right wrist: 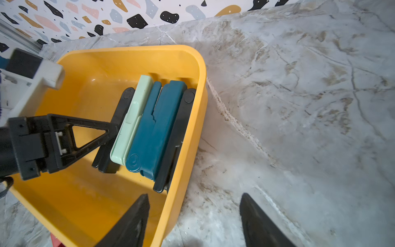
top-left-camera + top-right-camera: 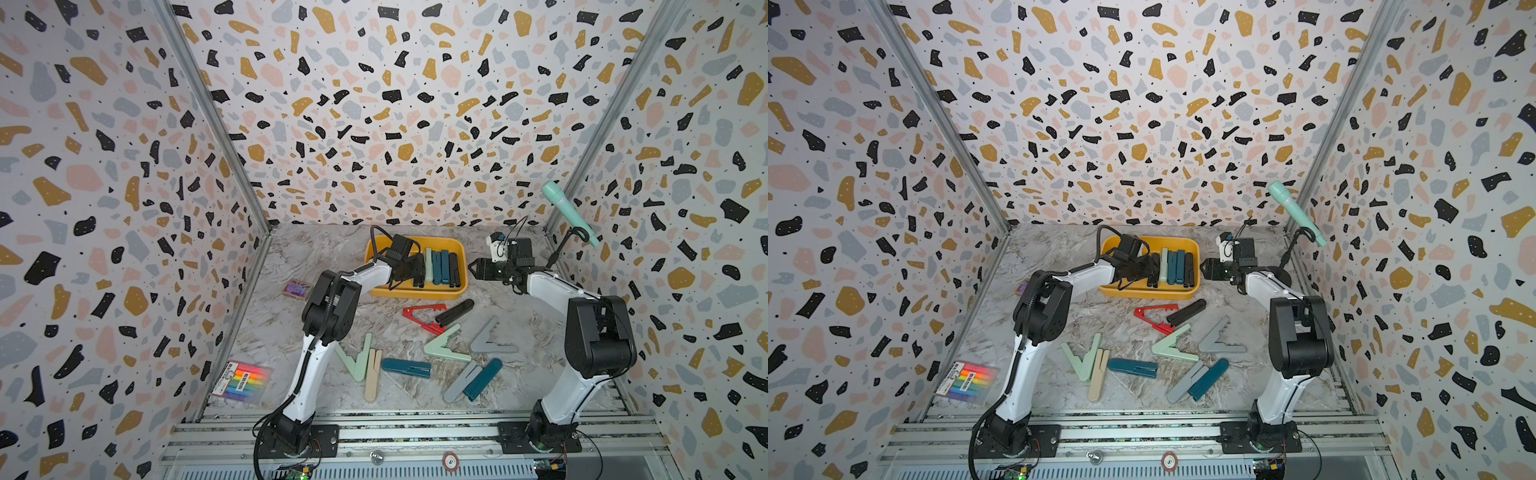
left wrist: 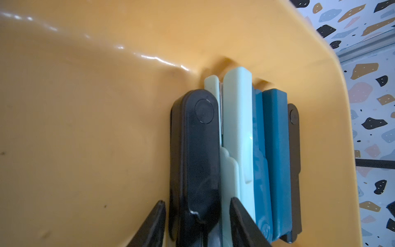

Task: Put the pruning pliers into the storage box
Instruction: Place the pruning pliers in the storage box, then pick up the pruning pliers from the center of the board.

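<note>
Left gripper's [image 3: 197, 204] fingers are sitting slightly apart around flat black pliers [image 3: 193, 149] in the mid-frame yellow plastic tray [image 2: 419, 292] (drop-off, probably); right gripper's [image 1: 194, 194] are spread, empty. Next: lifting straight up.

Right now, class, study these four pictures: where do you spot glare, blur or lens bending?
Left wrist view: white glare streaks run across the yellow tray wall, and the left gripper's fingers are soft, too near to focus. Right wrist view: the right gripper's fingers blur likewise, while the pliers are sharp. In both top views, the wide lens splays the walls outward.
</note>
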